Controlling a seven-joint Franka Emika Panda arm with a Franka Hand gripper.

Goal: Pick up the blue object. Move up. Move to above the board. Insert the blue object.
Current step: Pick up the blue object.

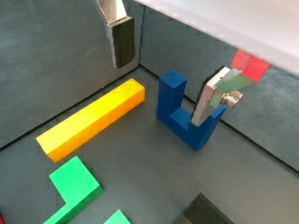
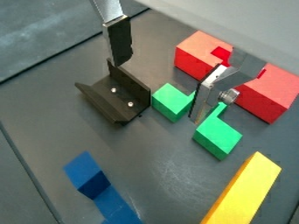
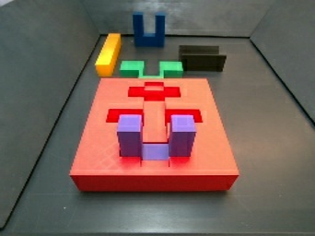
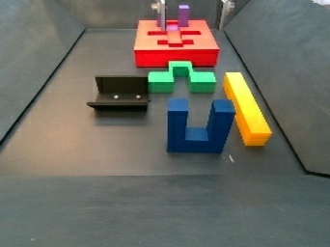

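The blue object (image 4: 199, 125) is a deep blue U-shaped block. It stands on the dark floor with its prongs up, next to the yellow bar, and shows at the far end in a side view (image 3: 149, 29). In a wrist view it lies below the gripper (image 1: 162, 94), partly behind one finger (image 1: 216, 94). The gripper is open and empty, well above the floor. It also shows in the second wrist view (image 2: 159, 89), and its fingertips hang at the top edge of a side view (image 4: 194, 10). The red board (image 3: 110, 157) lies flat and holds a purple U-shaped block (image 3: 154, 138).
A yellow bar (image 4: 242, 106) lies beside the blue object. A green piece lies between it and the board (image 4: 175, 53). The fixture (image 4: 119, 95) stands on the floor near the green piece. Grey walls enclose the floor.
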